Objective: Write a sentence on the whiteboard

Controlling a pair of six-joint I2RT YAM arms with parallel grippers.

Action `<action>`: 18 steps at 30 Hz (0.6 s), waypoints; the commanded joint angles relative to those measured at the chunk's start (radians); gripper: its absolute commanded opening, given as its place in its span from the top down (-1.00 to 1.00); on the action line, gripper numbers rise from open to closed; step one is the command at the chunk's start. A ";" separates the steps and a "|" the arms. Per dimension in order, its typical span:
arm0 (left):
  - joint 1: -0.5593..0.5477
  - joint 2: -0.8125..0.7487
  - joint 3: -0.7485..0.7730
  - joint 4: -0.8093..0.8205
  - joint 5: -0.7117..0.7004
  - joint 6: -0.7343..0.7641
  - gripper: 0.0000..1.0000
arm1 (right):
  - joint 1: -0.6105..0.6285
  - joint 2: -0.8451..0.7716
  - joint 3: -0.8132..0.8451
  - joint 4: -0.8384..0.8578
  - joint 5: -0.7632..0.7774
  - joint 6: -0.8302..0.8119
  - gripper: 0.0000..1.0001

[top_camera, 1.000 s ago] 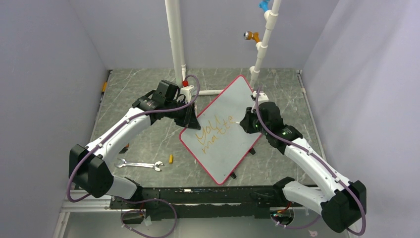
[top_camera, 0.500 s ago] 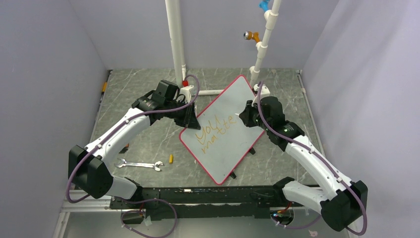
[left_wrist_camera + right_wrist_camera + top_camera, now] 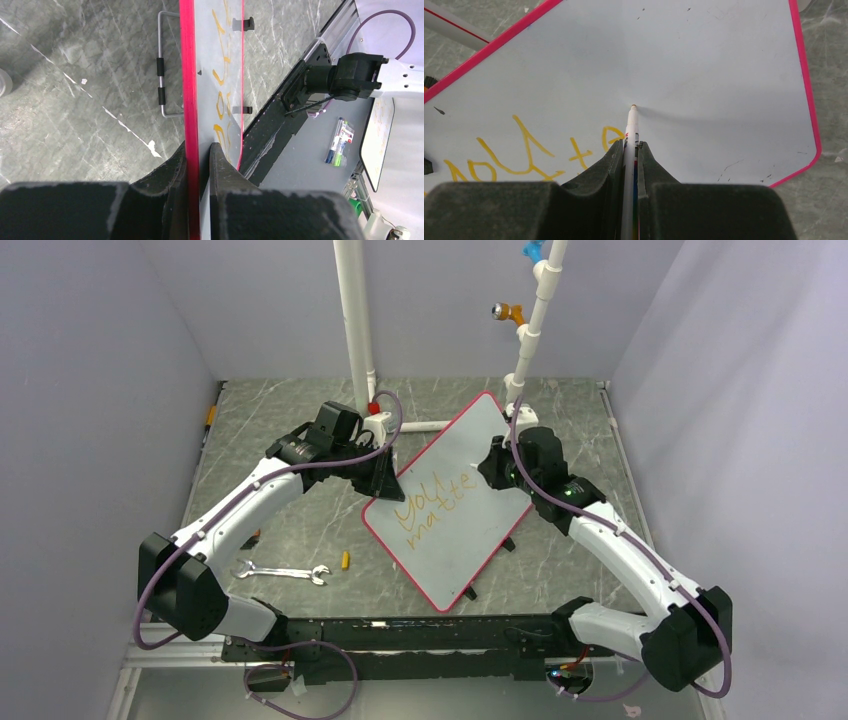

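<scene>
Two orange lines of the sentence (image 3: 432, 502) already cross the whiteboard (image 3: 470, 540), which sits over the tabletop (image 3: 290, 510) with your left fingers (image 3: 172, 170) pinched on its red rim. Your right fingers (image 3: 611, 165) are clamped on the marker (image 3: 631, 127), its tip at the whiteboard just past the last letter. You look mid-word, so the next move calls for one short, light stroke with the left hold firm.

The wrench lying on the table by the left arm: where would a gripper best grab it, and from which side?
Probably the slim straight shaft at the middle of the wrench, coming straight down from above with jaws closing across its narrow width. It lies flat on the table, so its sides are low, and the wider ends look harder to pinch.
</scene>
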 commanded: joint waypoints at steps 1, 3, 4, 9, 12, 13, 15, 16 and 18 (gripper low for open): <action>0.015 -0.049 0.005 0.064 -0.149 0.102 1.00 | 0.003 -0.012 -0.025 0.048 -0.004 -0.001 1.00; 0.016 -0.050 0.004 0.065 -0.147 0.103 1.00 | 0.004 -0.025 -0.055 0.039 -0.004 -0.001 1.00; 0.015 -0.050 0.005 0.065 -0.146 0.102 1.00 | 0.003 -0.032 -0.066 0.034 -0.002 -0.001 1.00; 0.016 -0.050 0.003 0.067 -0.146 0.101 1.00 | 0.005 -0.062 -0.114 0.018 0.005 0.017 1.00; 0.015 -0.050 0.003 0.066 -0.146 0.101 1.00 | 0.004 -0.078 -0.134 0.010 0.006 0.027 1.00; 0.015 -0.050 0.004 0.067 -0.145 0.101 1.00 | 0.004 -0.083 -0.138 0.007 0.005 0.029 1.00; 0.015 -0.049 0.004 0.066 -0.145 0.101 1.00 | 0.002 -0.092 -0.144 -0.004 0.001 0.033 1.00; 0.014 -0.048 0.005 0.066 -0.145 0.101 1.00 | 0.002 -0.096 -0.149 -0.008 0.000 0.035 1.00; 0.015 -0.048 0.004 0.066 -0.144 0.102 1.00 | 0.003 -0.106 -0.157 -0.016 -0.002 0.039 1.00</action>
